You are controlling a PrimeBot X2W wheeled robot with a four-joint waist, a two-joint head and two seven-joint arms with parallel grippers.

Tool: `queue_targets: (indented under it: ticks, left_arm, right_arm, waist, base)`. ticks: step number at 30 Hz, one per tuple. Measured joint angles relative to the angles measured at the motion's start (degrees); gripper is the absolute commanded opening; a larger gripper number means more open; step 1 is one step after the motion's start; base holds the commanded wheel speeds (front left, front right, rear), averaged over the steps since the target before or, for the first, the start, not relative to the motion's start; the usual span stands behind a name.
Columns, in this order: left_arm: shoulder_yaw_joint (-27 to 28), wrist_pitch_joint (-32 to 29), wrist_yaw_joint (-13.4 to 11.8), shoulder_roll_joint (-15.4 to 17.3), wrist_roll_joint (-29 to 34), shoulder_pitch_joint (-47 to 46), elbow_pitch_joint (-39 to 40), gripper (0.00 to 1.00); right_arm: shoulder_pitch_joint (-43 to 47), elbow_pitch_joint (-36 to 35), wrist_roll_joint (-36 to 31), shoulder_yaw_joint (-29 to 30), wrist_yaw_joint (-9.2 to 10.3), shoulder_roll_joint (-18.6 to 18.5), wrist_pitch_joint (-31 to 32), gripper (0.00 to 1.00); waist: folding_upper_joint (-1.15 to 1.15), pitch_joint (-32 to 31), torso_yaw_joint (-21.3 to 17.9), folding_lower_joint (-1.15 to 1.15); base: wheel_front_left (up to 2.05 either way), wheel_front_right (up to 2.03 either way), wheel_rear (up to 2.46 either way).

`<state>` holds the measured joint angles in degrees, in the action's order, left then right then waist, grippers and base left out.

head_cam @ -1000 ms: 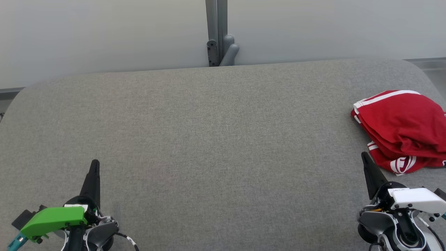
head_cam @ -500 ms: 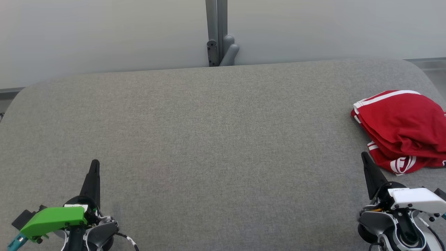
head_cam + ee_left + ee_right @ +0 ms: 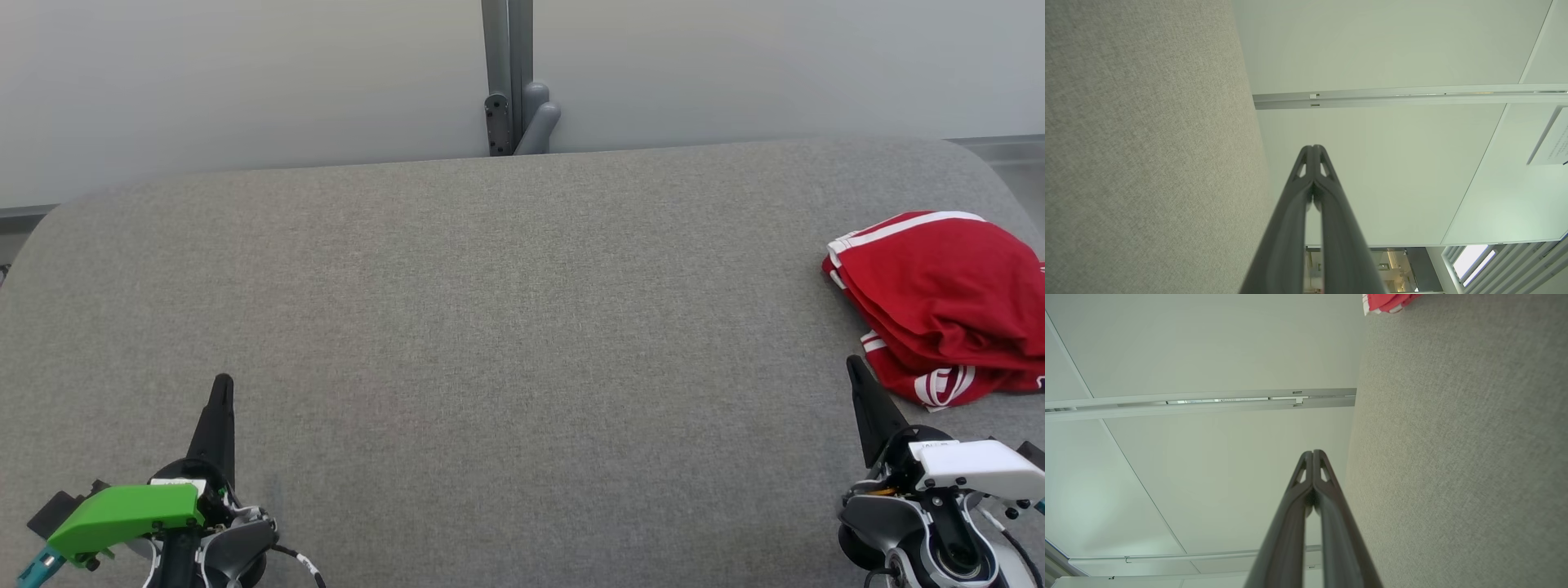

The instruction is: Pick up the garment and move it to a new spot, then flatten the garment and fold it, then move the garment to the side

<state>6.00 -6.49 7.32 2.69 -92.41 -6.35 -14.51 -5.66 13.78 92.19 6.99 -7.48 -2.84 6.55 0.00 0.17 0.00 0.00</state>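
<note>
The garment (image 3: pixel 939 302) is red with white stripes and lies bunched in folds at the right edge of the grey table (image 3: pixel 506 327), running out of the head view. A corner of the garment (image 3: pixel 1388 303) shows at the top of the right wrist view. My right gripper (image 3: pixel 852 364) is shut with nothing in it, its tip just left of the garment's near edge and apart from it. At the lower left my left gripper (image 3: pixel 222 382) is shut and empty too. Both wrist views show each pair of fingertips pressed together, left gripper (image 3: pixel 1313 148) and right gripper (image 3: pixel 1313 453).
The grey fabric table has rounded far corners. A pale wall stands behind it, with a grey post and bracket (image 3: pixel 518 98) at the middle of the far edge.
</note>
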Motion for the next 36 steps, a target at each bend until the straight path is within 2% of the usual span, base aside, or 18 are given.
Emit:
queue_targets:
  ticks: [36]
  left_arm:
    - [0.0,0.0,0.0,0.0,0.0,-0.01,0.01,0.0]
  right_arm:
    - [-0.01,0.0,0.01,0.0,0.0,0.0,0.0,0.0]
  waist:
    - [0.0,0.0,0.0,0.0]
  base:
    - [0.0,0.0,0.0]
